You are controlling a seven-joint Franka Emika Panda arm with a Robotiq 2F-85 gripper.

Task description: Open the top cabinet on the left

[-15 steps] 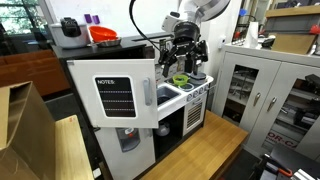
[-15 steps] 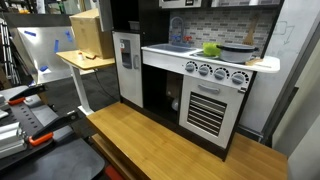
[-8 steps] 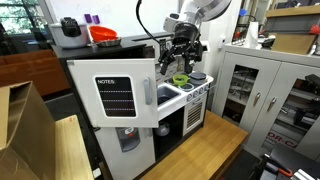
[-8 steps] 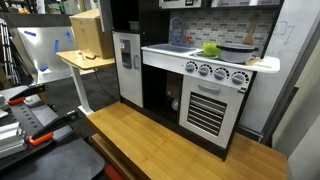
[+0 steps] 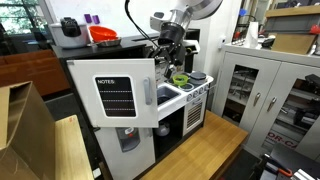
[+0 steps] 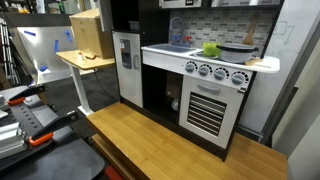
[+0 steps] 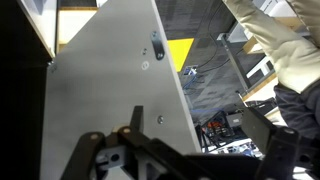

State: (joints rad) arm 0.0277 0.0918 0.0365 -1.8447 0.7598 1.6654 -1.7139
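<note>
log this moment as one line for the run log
gripper: open, at upper edge of top door | top door: swung out wide | contact: cannot tell

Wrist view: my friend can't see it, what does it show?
A big white cabinet door fills the left and middle, slanting, with small metal fittings. The robot's dark fingers stick up at the bottom, spread apart. Blurry room clutter shows on the right.
</note>
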